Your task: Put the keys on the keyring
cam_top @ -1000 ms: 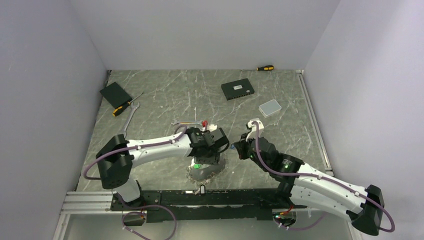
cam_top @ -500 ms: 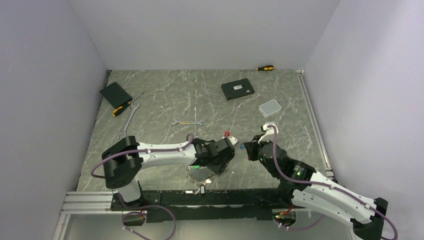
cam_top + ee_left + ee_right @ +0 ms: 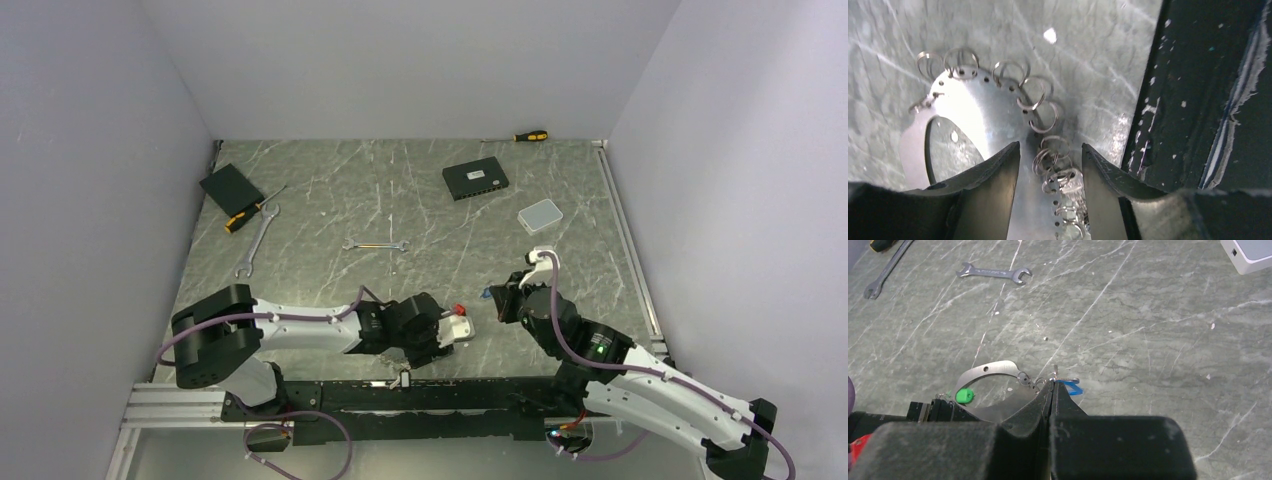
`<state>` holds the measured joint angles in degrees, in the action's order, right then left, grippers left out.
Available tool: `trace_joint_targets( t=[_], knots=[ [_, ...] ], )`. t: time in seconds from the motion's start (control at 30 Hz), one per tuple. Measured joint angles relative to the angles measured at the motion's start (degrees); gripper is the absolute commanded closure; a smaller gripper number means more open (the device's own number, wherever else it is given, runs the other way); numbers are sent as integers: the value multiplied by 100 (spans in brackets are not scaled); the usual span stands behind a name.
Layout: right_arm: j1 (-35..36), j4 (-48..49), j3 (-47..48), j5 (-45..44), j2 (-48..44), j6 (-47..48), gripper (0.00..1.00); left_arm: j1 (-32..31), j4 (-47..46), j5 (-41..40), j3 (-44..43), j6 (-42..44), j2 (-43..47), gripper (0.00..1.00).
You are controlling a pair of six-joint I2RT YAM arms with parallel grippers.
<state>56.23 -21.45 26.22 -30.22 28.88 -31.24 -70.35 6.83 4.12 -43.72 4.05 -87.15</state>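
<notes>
Lower and nearer the bases than a second ago, the left claw (image 3: 1050, 151) now hangs half-wide over the keyring (image 3: 978, 115), astride its rim of small split rings; whether the pads touch metal is hard to say. That keyring lies at 6 o'clock on the tabletop (image 3: 330, 200). At its 3 o'clock, the right claw (image 3: 1052, 386) pinches a blue-tagged key (image 3: 1071, 386).
</notes>
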Motion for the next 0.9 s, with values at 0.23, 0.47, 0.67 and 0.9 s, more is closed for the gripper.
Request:
trace_joint_targets(
  t=[0.23,0.47,0.67,0.9],
  knots=[
    [0,0,-11,7,-31,0,100,-2,-627,369,55,595,44,49],
    [0,0,-61,22,-127,2,100,-2,-636,516,55,1003,7,50],
    [0,0,-76,24,-181,9,100,-2,-715,507,55,1158,-173,57],
    [0,0,-92,52,-232,11,100,-4,-955,411,55,1176,-472,57]
  ],
)
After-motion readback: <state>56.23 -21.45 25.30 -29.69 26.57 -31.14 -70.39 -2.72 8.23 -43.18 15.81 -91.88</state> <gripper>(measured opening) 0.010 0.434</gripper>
